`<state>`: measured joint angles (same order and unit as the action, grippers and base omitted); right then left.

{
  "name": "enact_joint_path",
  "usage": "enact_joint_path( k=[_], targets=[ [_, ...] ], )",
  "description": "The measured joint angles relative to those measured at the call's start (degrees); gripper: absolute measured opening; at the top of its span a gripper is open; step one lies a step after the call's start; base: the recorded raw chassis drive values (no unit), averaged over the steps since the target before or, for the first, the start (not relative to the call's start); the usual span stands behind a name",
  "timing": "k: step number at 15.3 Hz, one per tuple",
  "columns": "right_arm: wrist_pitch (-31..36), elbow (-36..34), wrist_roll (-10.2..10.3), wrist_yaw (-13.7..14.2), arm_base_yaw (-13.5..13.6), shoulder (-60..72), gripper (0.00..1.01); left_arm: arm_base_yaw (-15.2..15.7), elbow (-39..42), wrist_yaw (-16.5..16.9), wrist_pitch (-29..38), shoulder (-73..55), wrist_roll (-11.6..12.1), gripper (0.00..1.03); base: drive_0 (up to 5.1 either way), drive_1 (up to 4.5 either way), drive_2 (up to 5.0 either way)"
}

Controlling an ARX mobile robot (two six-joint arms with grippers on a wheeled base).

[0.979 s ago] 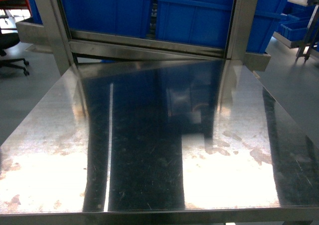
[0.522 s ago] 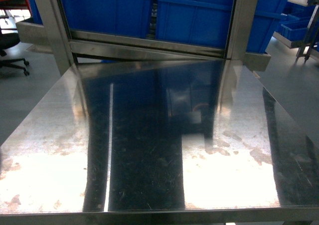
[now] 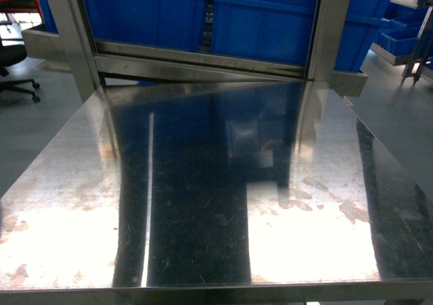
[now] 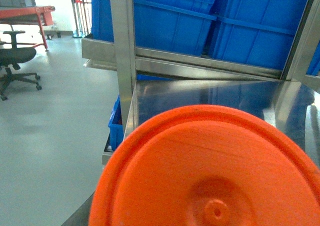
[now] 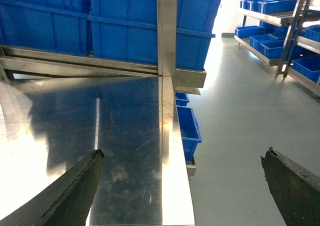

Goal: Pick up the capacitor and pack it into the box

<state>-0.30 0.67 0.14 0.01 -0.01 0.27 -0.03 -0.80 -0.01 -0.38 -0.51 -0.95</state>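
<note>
Nothing has changed over the last second: the steel table point(image 3: 203, 203) looks the same, and the capacitor is visible but no box is. Nearest, an orange disc point(image 4: 210, 176) fills the left wrist view's lower frame, hiding that gripper, while the right gripper point(image 5: 182, 186) hangs wide apart, empty. Farther up-frame stand blue bins point(image 3: 203, 14), and picking has begun.

A large round orange plastic disc point(image 4: 210, 171) fills the lower part of the left wrist view, cut off by the bottom and right edges, and it hides the left gripper entirely. In the right wrist view only two dark finger tips point(image 5: 75, 191) of the right gripper point(image 5: 182, 186) show (set wide apart), both cut off by the bottom edge. The big blue plastic bins point(image 3: 264, 21) behind the steel frame run off the top of the head view.
</note>
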Motion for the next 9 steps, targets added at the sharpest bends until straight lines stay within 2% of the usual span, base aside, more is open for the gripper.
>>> enact_joint_path(
  k=[9],
  targets=[
    [0.09,0.00,0.00,0.00,0.00,0.00,0.98,0.02,0.00,-0.07,0.15,0.00,0.00,0.44,0.0,0.00,0.0]
  ],
)
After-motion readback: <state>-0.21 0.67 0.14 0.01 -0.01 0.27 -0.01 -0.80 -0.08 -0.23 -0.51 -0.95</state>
